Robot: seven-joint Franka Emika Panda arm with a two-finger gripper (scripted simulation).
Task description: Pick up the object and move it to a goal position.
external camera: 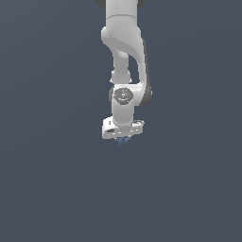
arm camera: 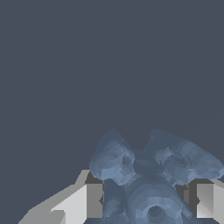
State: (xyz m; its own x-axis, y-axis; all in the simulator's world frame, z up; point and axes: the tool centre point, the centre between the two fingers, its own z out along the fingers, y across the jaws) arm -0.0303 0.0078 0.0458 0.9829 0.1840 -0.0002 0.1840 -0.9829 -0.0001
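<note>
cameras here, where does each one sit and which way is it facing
Exterior view: off the arm, facing the white arm with its gripper pointing down; the blue object is a speck just under it.
Wrist view: on the wrist, looking along the gripper at the object, which sits between two grey fingertips.
Both show the gripper and the object against plain dark background.

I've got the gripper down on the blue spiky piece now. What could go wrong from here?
1. The blue spiky object is lumpy, and the two fingers flank its uneven lobes, so it may twist or slip on closing or lifting.
2. In the exterior view the gripper hides nearly all of the object, so a slip would be hard to spot there.
3. No goal marker is visible, so placement cannot be checked from these views.
</note>
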